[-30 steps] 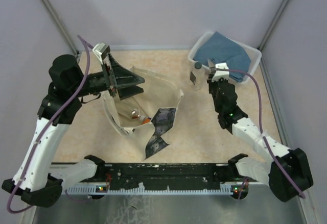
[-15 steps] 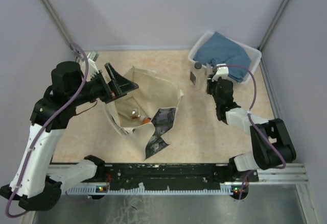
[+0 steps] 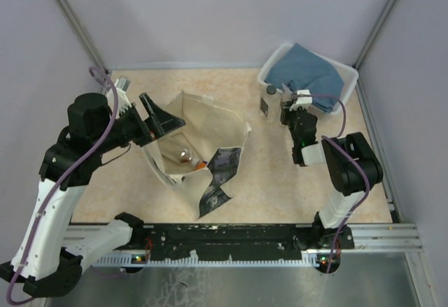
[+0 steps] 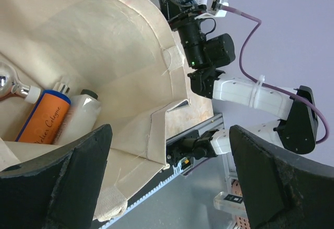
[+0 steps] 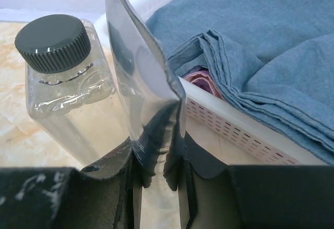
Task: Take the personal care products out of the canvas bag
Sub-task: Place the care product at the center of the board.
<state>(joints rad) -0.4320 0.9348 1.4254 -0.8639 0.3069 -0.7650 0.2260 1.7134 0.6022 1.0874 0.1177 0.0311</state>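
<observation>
Bright, even light; soft shadows; glints on the clear bottle [image 5: 68, 91]; foreground blurred.

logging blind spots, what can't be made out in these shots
Bag contents: top view, walls hide most, items too small.
Silver item: left wrist view, cut off at the left edge.
How many bottles: left wrist view, left end effector blocks the bag's lower part.
Silvery sheet in the right end effector: right wrist view, no label; it hides part of the basket.
</observation>
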